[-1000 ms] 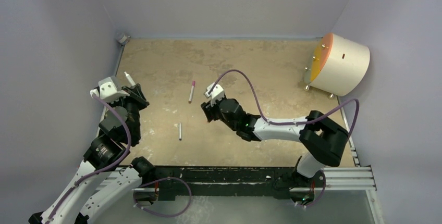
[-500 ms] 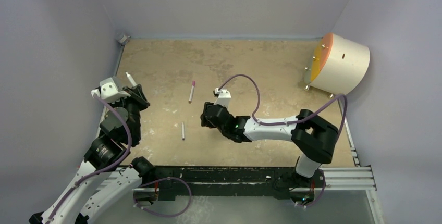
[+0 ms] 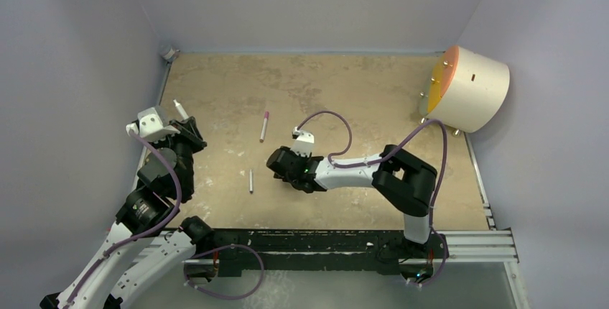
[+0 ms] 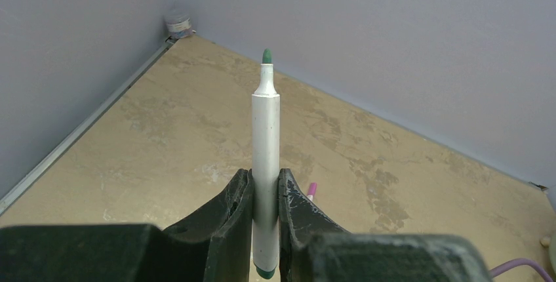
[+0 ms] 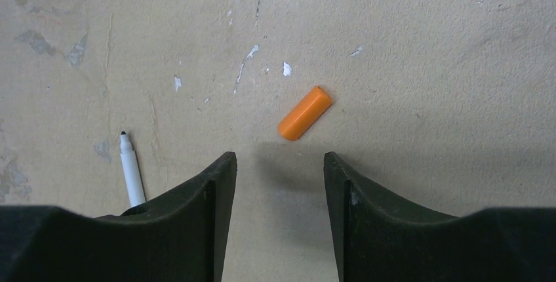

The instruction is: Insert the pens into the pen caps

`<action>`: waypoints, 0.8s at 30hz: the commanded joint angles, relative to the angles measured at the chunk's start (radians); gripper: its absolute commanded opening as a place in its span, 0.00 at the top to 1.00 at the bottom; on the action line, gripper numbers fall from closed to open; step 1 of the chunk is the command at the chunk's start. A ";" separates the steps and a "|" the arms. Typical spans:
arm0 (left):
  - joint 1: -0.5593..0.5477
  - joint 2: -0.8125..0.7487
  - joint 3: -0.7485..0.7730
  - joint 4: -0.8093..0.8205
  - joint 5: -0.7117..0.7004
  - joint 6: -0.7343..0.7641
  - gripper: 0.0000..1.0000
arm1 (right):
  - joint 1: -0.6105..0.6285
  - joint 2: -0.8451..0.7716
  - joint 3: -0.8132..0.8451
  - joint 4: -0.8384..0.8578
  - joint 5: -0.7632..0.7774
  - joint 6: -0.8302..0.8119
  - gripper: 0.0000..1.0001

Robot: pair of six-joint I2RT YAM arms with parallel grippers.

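Note:
My left gripper (image 3: 184,131) is shut on a white-grey pen (image 4: 265,144) and holds it upright at the table's left edge, green tip (image 4: 267,56) up; it also shows in the top view (image 3: 178,111). My right gripper (image 5: 278,161) is open and empty, low over the table, in the top view (image 3: 275,161) near the middle. The orange cap (image 5: 305,113) lies just ahead of its jaws, untouched. A second pen (image 3: 250,180) with a dark tip lies left of it, also in the right wrist view (image 5: 131,172). A third pen (image 3: 264,126) wears the pink cap (image 4: 311,190). The blue cap is out of view.
A cream drum with an orange face (image 3: 468,86) lies on its side at the back right. A small grey object (image 3: 169,54) sits in the back left corner. Grey walls close the table on three sides. A metal rail (image 3: 474,244) runs along the near edge.
My right gripper has moved down and toward the near side, coming low over the orange cap. The left gripper and its pen have not moved.

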 commanded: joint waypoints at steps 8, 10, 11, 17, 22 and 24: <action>0.000 -0.004 0.001 0.024 0.010 0.014 1.00 | -0.100 0.034 -0.011 0.054 -0.044 -0.062 0.47; 0.001 -0.003 0.001 0.025 0.009 0.016 1.00 | -0.103 0.057 0.015 0.042 -0.048 -0.075 0.47; 0.001 -0.001 0.002 0.026 0.009 0.016 1.00 | -0.102 0.068 0.030 0.033 -0.049 -0.080 0.48; 0.002 -0.001 0.004 0.024 -0.001 0.022 1.00 | -0.082 0.108 0.103 -0.019 -0.005 -0.100 0.52; 0.001 -0.007 0.001 0.022 -0.003 0.024 1.00 | -0.070 0.103 0.110 -0.030 0.000 -0.082 0.54; 0.002 -0.009 0.001 0.020 -0.003 0.023 1.00 | -0.070 0.081 0.098 -0.039 0.016 -0.074 0.54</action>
